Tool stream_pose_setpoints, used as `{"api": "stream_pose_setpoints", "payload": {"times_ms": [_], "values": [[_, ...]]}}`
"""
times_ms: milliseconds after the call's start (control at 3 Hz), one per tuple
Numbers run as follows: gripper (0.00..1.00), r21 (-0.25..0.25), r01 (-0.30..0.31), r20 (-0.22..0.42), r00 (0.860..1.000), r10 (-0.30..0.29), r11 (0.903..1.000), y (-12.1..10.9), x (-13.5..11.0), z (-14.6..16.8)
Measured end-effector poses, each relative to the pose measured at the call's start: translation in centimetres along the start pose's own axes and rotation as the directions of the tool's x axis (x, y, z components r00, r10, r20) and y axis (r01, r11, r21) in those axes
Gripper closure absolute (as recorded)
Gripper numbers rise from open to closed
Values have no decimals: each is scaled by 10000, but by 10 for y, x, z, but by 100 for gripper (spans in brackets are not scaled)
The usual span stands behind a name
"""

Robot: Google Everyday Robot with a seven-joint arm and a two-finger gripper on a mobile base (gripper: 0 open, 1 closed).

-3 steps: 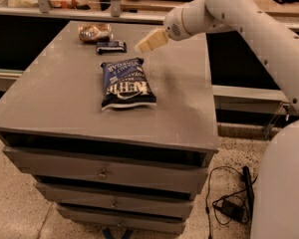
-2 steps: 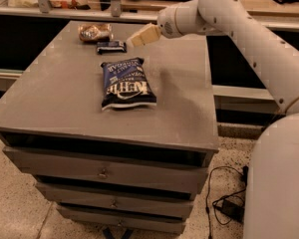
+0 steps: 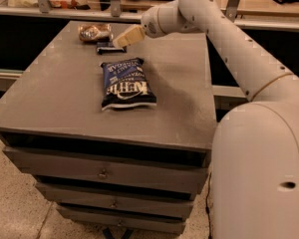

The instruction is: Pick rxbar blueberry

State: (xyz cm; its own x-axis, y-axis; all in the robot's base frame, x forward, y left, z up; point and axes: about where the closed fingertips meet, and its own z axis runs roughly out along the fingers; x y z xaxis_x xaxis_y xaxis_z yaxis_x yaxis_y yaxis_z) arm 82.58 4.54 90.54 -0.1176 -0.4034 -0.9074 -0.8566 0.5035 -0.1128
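The gripper is at the far end of the grey cabinet top, with its tan tip over the right end of the snack bar. Whether it is open or closed cannot be told from this view, and nothing shows it holding anything. Whether the tip touches the wrapper or hangs just above it is also unclear.

The snack bar is the target. It lies flat at about 12 o'clock from the big blue chip bag, near it but apart. A shiny brown packet sits just beyond the bar at about 11 o'clock, close to its far edge.

The arm reaches in from about 2 o'clock and slopes down to the left. That line probably suits the job, since it passes behind the chip bag and meets the bar on the side away from the brown packet.

I judge this to be the final approach, with the grasp not yet made. 2 risks stand out. The bar is thin and flat, so it may slide rather than lift, and the brown packet is close enough to be nudged.
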Motion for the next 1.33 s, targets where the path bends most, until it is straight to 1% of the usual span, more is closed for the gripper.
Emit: {"api": "stream_pose_setpoints", "payload": {"times_ms": [333,1000,1333], "values": [[0,-467,21,-391,9992,-39,9989,10,6,22],[0,-525,-5,-934,9956,-44,9986,9,16,54],[0,-934,13,-981,9951,-105,9956,12,21,66]]}}
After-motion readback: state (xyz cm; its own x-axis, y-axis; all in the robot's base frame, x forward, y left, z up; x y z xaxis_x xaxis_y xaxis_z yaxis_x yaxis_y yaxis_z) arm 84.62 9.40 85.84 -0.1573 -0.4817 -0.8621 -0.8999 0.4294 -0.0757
